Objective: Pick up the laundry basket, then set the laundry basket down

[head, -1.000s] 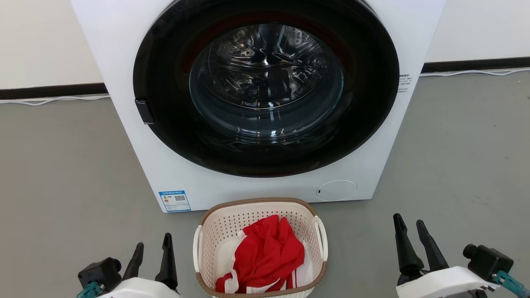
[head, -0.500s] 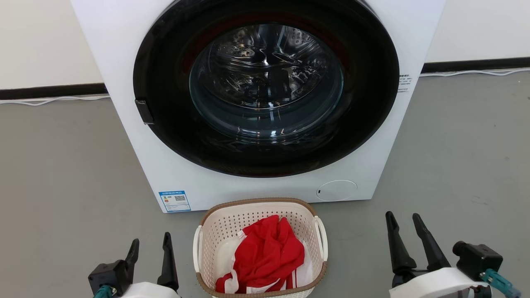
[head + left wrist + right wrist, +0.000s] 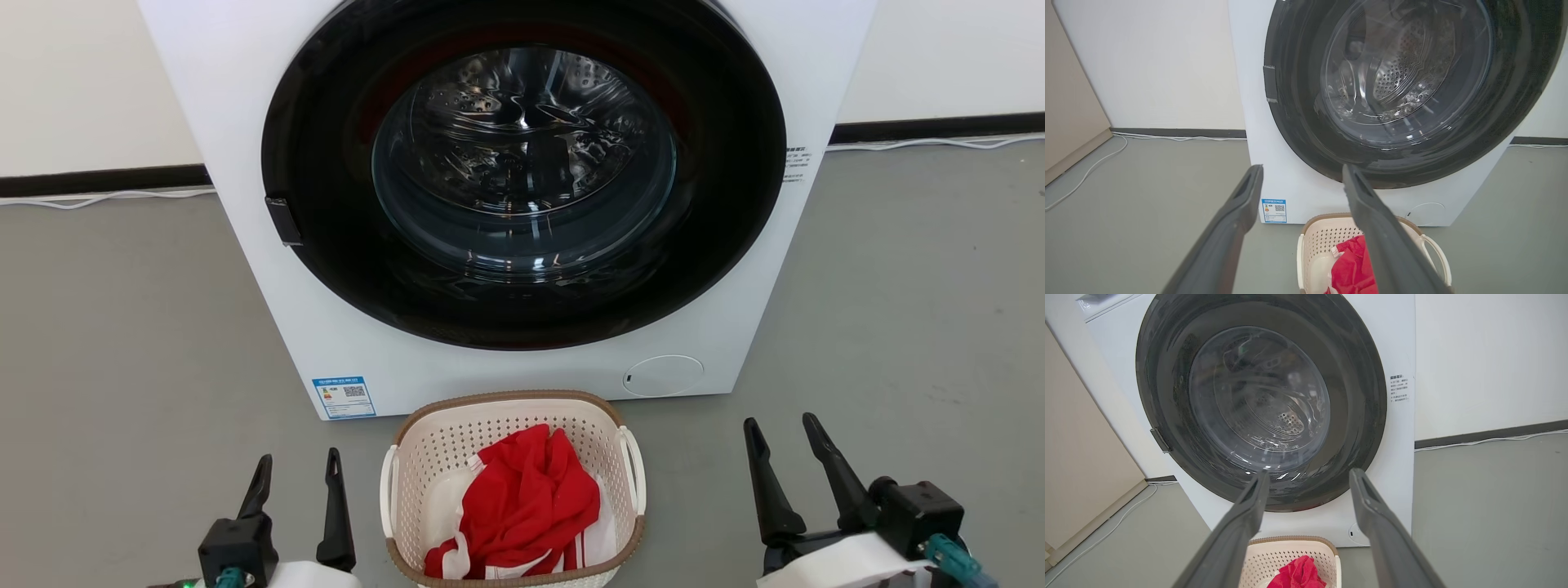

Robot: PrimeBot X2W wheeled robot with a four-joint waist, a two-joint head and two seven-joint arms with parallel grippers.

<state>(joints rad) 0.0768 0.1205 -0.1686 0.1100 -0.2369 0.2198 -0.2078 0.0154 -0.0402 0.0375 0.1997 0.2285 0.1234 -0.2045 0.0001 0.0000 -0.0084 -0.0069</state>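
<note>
The laundry basket stands on the grey floor right in front of the washing machine, cream perforated plastic with a brown rim and white loop handles on both sides. A red and white garment lies inside it. My left gripper is open just left of the basket, level with its left handle and apart from it. Further off on the other side, my right gripper is open too, with bare floor between it and the right handle. From the wrists, the basket lies low beyond each open left gripper and right gripper.
The white washing machine rises close behind the basket, its round dark door shut. A white cable runs along the black baseboard. Grey floor spreads on both sides. A beige panel stands at the far left.
My right gripper has slid left toward the basket. My left gripper has shifted slightly right and its fingers now point straighter up. The basket has not moved.
</note>
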